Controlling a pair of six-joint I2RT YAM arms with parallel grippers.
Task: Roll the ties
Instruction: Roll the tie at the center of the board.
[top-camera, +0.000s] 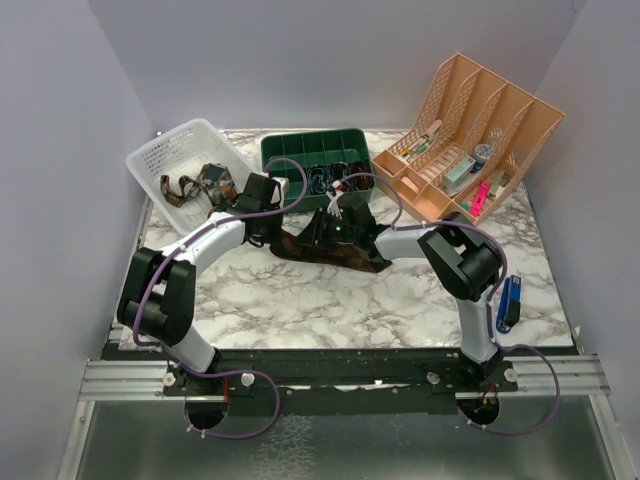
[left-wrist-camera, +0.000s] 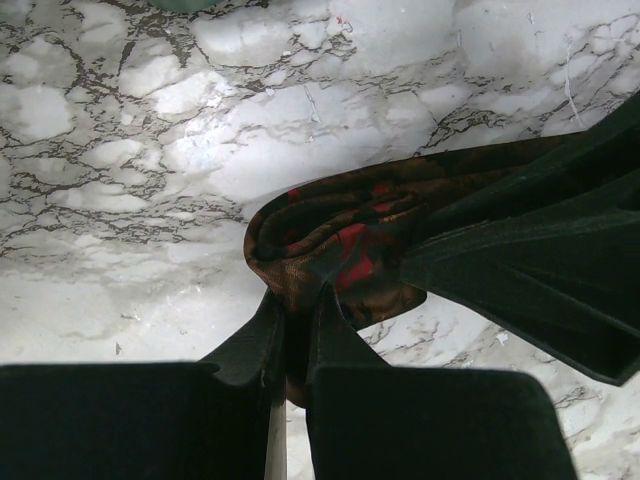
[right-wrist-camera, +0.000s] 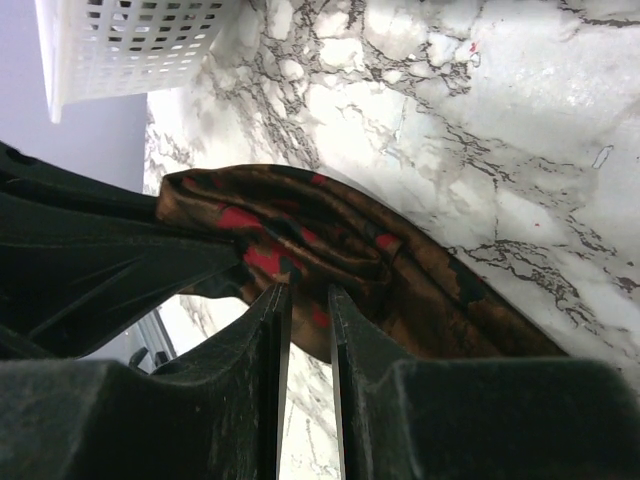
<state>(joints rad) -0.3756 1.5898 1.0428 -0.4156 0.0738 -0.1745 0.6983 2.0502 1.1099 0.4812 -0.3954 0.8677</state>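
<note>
The left gripper (left-wrist-camera: 293, 322) is almost closed, pinching the folded end of one dark brown tie (left-wrist-camera: 340, 235). The right gripper (right-wrist-camera: 306, 318), just as narrow, nips the same tie. Both arms bend inward and meet mid-table (top-camera: 300, 300), where the tie lies. One white basket (top-camera: 185, 135) holds more ties (top-camera: 205, 183); I cannot count them.

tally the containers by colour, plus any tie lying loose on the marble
white perforated plastic basket: 1
dark green plastic compartment tray: 1
peach plastic slotted desk organiser: 1
dark brown red-patterned fabric tie, outside the containers: 1
total: 4
</note>
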